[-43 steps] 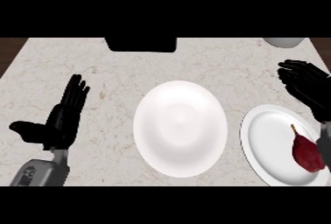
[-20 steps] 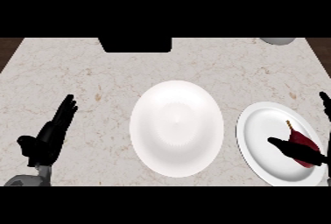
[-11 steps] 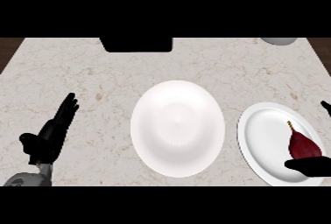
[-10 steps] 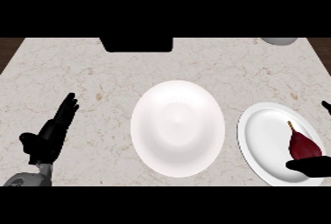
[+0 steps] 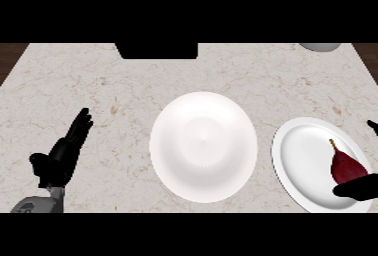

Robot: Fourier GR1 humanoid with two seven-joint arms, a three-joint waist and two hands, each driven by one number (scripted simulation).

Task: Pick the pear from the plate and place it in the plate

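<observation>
A dark red pear lies on the white plate at the right, stem pointing away from me. A second, larger white plate sits in the middle of the counter with nothing on it. My right hand is mostly past the right edge. Its thumb lies on the right plate just below the pear's base, and one fingertip shows at the edge above the pear. The fingers are spread and not closed on the pear. My left hand rests open at the lower left, fingers up, well left of the middle plate.
A black block stands at the counter's back edge, left of centre. Part of a pale bowl shows at the back right. Marbled counter lies bare between my left hand and the middle plate.
My right hand came down from the back right to the pear, crossed it, then drew back towards the right edge, leaving the thumb under the pear. The left hand sank lower.
</observation>
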